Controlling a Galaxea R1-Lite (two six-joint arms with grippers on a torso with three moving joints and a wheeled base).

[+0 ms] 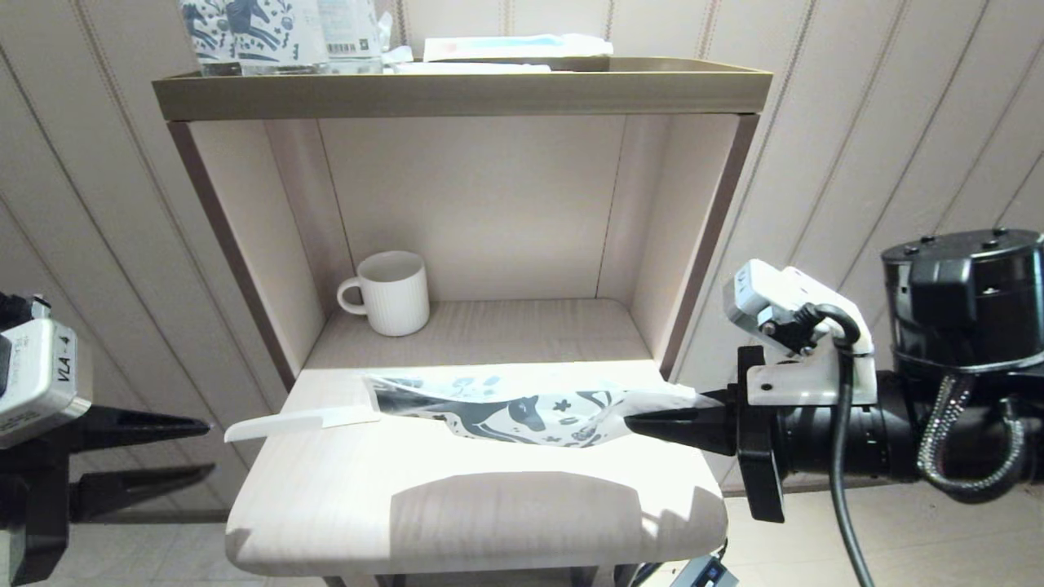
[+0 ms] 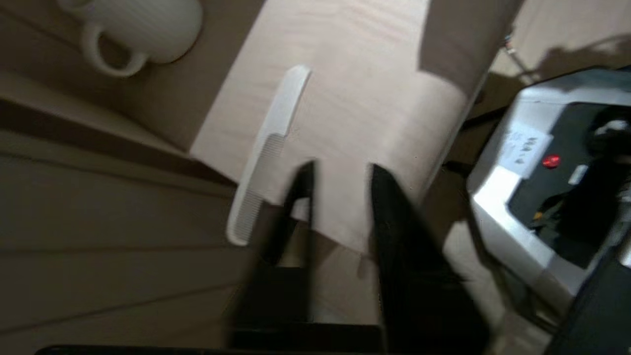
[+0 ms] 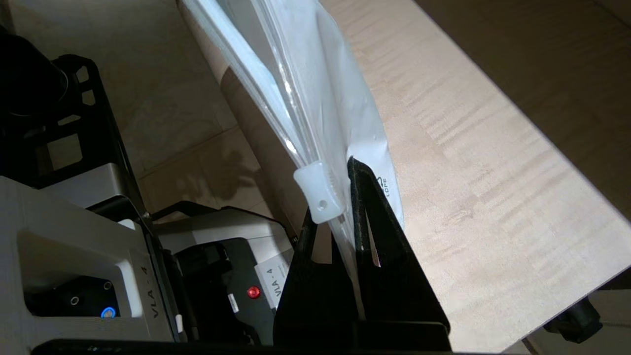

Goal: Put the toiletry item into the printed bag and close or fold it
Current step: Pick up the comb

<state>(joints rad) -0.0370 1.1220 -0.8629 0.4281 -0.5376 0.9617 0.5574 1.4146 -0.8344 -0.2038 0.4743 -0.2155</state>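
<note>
The white comb (image 1: 302, 422) lies flat at the table's left edge, its toothed end (image 2: 246, 217) jutting past the edge. My left gripper (image 1: 208, 447) hovers just left of that end, open and empty (image 2: 342, 167), beside the comb without touching it. The printed bag (image 1: 522, 412), white with a dark teal horse, sags across the table's middle, its left end close to the comb's inner end. My right gripper (image 1: 632, 424) is shut on the bag's right edge (image 3: 340, 197), just by the white zip slider (image 3: 319, 192).
A white ribbed mug (image 1: 393, 292) stands at the back left of the lower shelf, under the top shelf (image 1: 457, 94). Upright horse-printed packs (image 1: 253, 33) and a blue-and-white flat packet (image 1: 514, 45) sit on top. The light wood table (image 1: 489, 514) extends forward.
</note>
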